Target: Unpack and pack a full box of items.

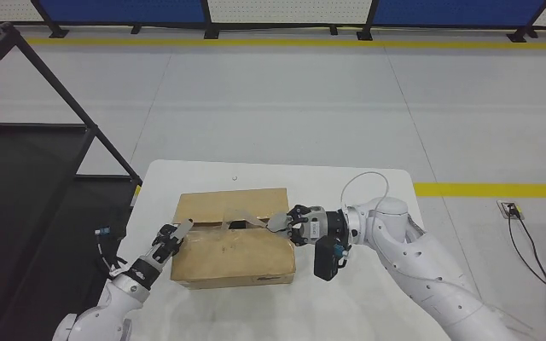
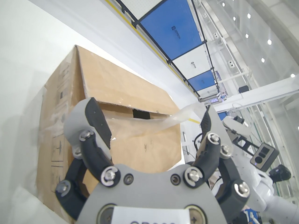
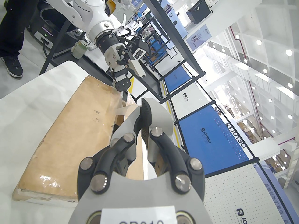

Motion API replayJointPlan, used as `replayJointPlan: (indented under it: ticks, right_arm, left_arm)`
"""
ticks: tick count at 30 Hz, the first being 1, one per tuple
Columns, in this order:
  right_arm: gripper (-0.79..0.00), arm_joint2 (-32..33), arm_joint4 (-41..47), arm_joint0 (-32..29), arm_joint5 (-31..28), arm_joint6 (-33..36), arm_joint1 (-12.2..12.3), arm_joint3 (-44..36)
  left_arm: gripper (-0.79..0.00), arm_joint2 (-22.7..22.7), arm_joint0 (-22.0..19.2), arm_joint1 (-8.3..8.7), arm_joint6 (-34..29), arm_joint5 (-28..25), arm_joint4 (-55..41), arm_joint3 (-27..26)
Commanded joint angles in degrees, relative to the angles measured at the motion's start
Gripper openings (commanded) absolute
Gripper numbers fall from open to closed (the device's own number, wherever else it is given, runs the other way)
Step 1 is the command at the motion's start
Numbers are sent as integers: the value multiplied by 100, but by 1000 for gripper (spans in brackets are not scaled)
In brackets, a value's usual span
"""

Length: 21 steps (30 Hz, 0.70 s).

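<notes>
Cardboard box (image 1: pixel 235 247) sits btwn both grippers on table (image 1: pixel 213 179): stiff, prob heavy. Tape strip (image 3: pixel 125 109) thin, sticky, prob tears easily, so hold near seam. R gripper (image 3: pixel 141 108) clamped on its free end; L gripper (image 2: pixel 149 109) spread wide at box's other end.

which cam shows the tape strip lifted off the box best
left wrist view: the tape strip shows lifted off the box seam along most of its length. right wrist view shows its end pinched in the right end effector; top view shows a faint pale band.
</notes>
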Motion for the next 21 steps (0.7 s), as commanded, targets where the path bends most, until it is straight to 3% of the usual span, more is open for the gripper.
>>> replayJointPlan:
  ticks: [1, 3, 8, 14, 15, 17, 18, 19, 21]
  right_arm:
    - [-785, -1, -8, -16, 17, 46, 1, -6]
    - [-785, -20, -168, -68, 252, 166, 12, -188]
    - [-785, -114, -1174, 27, 939, -391, 116, -175]
    - [-779, -68, -1858, 68, 1218, -313, 227, -161]
    - [-677, -49, -1940, 59, 1221, -254, 246, -178]
    - [-403, -14, -2055, 33, 1169, -203, 285, -227]
    - [-74, 14, -2088, 19, 1140, -202, 306, -251]
    - [0, 47, -2110, -1, 1134, -216, 328, -280]
    - [0, 105, -2184, -45, 1105, -247, 375, -342]
  left_arm:
    - [0, 2, 26, 9, -62, -96, 73, 14]
    - [0, 26, 19, 9, -56, -81, 74, 27]
    - [0, 56, -10, 9, -29, 50, 53, 43]
    - [0, 45, -10, 15, -10, 119, 73, 55]
    - [0, 45, -11, 15, -3, 127, 64, 56]
    - [0, 48, -14, 17, -2, 134, 62, 52]
    - [0, 48, -16, 18, -1, 141, 65, 50]
    - [0, 49, -17, 19, 2, 150, 72, 47]
    - [0, 53, -18, 20, 4, 158, 73, 43]
